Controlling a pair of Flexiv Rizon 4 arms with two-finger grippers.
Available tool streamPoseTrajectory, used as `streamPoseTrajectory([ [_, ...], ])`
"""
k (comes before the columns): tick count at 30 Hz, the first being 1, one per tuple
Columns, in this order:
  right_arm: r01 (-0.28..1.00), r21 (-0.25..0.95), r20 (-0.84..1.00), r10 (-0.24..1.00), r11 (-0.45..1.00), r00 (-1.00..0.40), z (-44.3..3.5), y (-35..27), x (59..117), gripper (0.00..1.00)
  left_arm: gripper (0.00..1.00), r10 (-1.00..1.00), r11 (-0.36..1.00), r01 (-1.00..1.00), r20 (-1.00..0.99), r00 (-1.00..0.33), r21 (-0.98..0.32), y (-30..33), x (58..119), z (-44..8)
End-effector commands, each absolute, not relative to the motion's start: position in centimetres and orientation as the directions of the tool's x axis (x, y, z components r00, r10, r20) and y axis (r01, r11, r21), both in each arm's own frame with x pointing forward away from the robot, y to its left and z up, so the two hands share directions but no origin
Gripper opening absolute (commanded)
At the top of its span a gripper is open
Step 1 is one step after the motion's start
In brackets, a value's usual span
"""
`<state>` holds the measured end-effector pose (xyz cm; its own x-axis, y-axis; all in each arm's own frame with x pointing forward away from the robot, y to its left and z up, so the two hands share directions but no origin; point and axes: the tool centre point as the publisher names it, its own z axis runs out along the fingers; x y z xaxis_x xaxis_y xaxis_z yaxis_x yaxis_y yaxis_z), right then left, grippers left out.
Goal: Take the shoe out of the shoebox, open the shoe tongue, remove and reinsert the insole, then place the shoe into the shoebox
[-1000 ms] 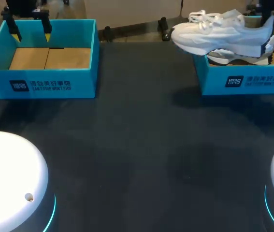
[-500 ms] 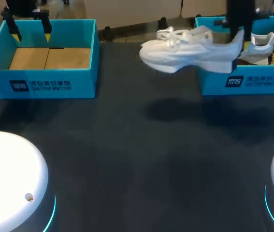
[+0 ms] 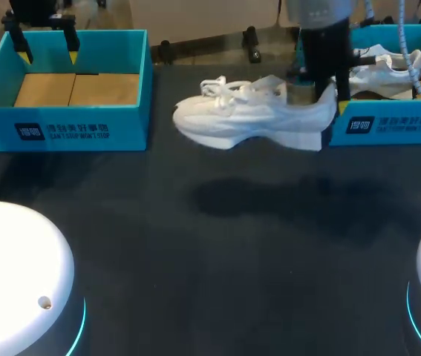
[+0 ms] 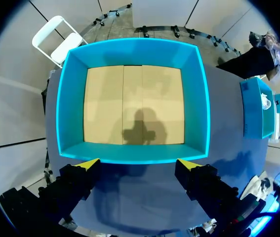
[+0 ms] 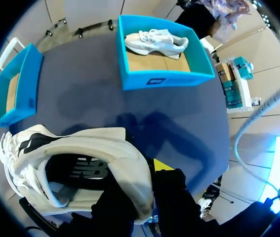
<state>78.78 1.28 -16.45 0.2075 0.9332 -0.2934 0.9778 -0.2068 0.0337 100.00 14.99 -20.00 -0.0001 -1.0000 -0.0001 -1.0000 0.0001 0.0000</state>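
A white shoe [image 3: 247,119] hangs in the air over the middle of the table, toe pointing left. My right gripper [image 3: 329,98] is shut on its heel collar, one finger inside the shoe and one outside. In the right wrist view the shoe [image 5: 75,168] fills the space ahead of the gripper [image 5: 147,190], with its dark insole visible. The blue shoebox [image 3: 388,126] at the back right holds a second white shoe [image 3: 384,70]. My left gripper [image 4: 139,165] hovers open above the other blue box [image 4: 70,98], with nothing between its fingers.
The left blue box [image 3: 61,126] at the back left shows only its cardboard floor. From the right wrist both boxes are visible: the right shoebox [image 5: 162,76] with the second shoe [image 5: 154,42] and the left box [image 5: 11,94]. Dark tabletop [image 3: 217,252] lies under the shoe.
My right arm has carried the shoe out of the right shoebox, leftward and lower, to above the table's middle. The left arm has stayed still.
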Motion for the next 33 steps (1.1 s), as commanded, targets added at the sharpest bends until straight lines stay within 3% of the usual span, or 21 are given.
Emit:
streamPoseTrajectory([
  [1, 0.975, 0.054, -0.298, 0.929, -0.214, 0.221, -16.4, 3.4, 76.4, 0.0, 1.0, -1.0, 0.0, -1.0, 0.0, 0.0, 0.0, 15.0, 100.0, -20.0],
  [20, 0.969, 0.042, -0.318, 0.916, -0.245, 0.245, -20.3, 9.9, 63.8, 0.0, 1.0, -1.0, 0.0, -1.0, 0.0, 0.0, 0.0, 15.0, 100.0, -20.0],
  [33, 0.968, 0.03, -0.321, 0.914, -0.25, 0.246, -20.7, 10.4, 63.1, 0.0, 1.0, -1.0, 0.0, -1.0, 0.0, 0.0, 0.0, 15.0, 100.0, -20.0],
])
